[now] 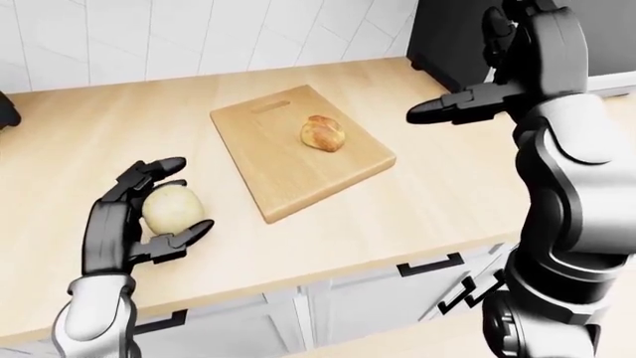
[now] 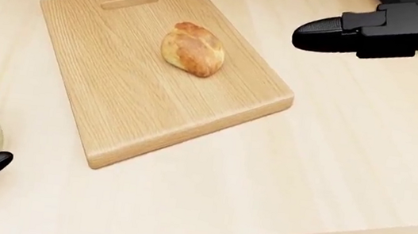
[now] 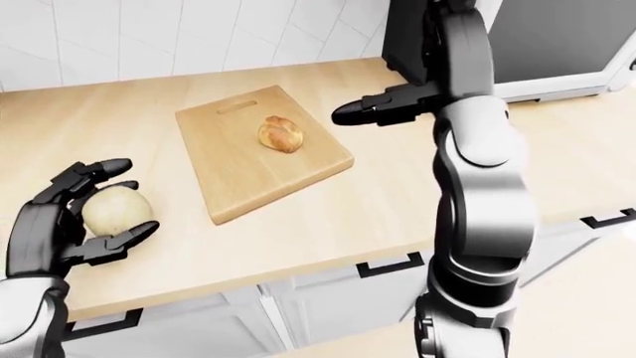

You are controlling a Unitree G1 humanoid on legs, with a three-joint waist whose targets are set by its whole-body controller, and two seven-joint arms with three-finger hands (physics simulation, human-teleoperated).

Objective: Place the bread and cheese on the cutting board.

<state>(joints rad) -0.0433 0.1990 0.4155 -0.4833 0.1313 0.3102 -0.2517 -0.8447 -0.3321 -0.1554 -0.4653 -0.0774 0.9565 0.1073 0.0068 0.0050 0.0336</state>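
Operator A: Where does the golden-brown crusty bread roll (image 2: 192,48) lie?

Operator B: It rests on the rectangular light-oak wooden cutting board (image 2: 115,99), in the upper half, below and to the right of the slotted handle cut-out (image 2: 128,2). The board lies flat on the pale wooden countertop (image 2: 331,168), turned at an angle to the counter's edge.

Operator A: And the pale yellow round cheese (image 1: 173,209)?

Operator B: It sits on the countertop, well apart from the board, at the left of the left-eye view. It is not on the board.

Operator A: What is the state of the black three-finger left hand (image 1: 139,216)?

Operator B: Its fingers stand spread around the cheese: two curve over the top, the thumb (image 1: 184,238) lies below it toward the counter's edge. The fingers are not closed round it; whether any pad touches the cheese cannot be told.

Operator A: And the black right hand (image 1: 462,108)?

Operator B: It hangs above the countertop to the right of the board, fingers extended toward the view's left, holding nothing. It is clear of both board and roll.

Operator A: Anything else?

Operator B: White drawer fronts with black handles (image 1: 429,265) sit below the counter; white wall tiles (image 1: 179,37) run above it.
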